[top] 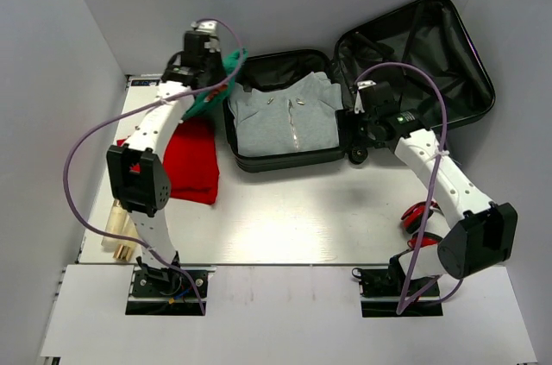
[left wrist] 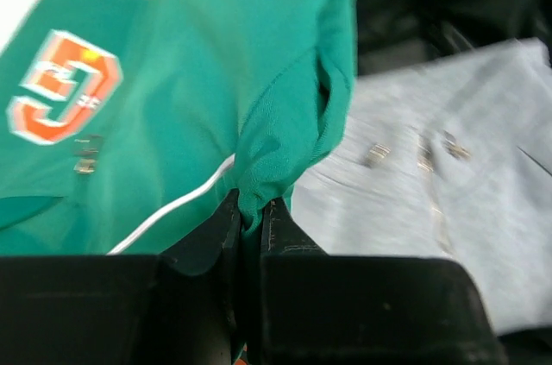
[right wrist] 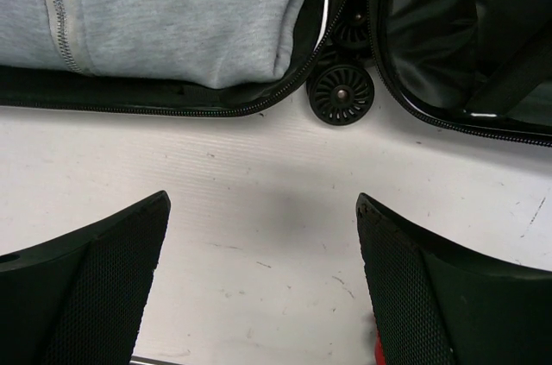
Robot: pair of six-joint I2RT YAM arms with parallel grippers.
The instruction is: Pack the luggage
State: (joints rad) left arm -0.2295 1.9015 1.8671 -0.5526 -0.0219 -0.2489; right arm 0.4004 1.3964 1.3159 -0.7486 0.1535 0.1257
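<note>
Luggage (top: 285, 160) lies open at twelve o'clock on the surface (top: 285, 218); I judge its shell stiff, slick, best taken by the rim. At its nine o'clock edge my left gripper (left wrist: 252, 223) pinches a green shirt (left wrist: 216, 63); my right gripper (right wrist: 262, 201) hangs spread.

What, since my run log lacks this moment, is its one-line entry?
left gripper: shut on green shirt | right gripper: open, empty | luggage: open, grey hoodie inside

Large black hard-shell suitcase (top: 414, 46) ahead of me, lying open, lid half swung to my right with black lining and straps bared, left half holding a folded grey zip top (top: 285, 123), small black wheels (right wrist: 342, 93) at the near hinge.
</note>
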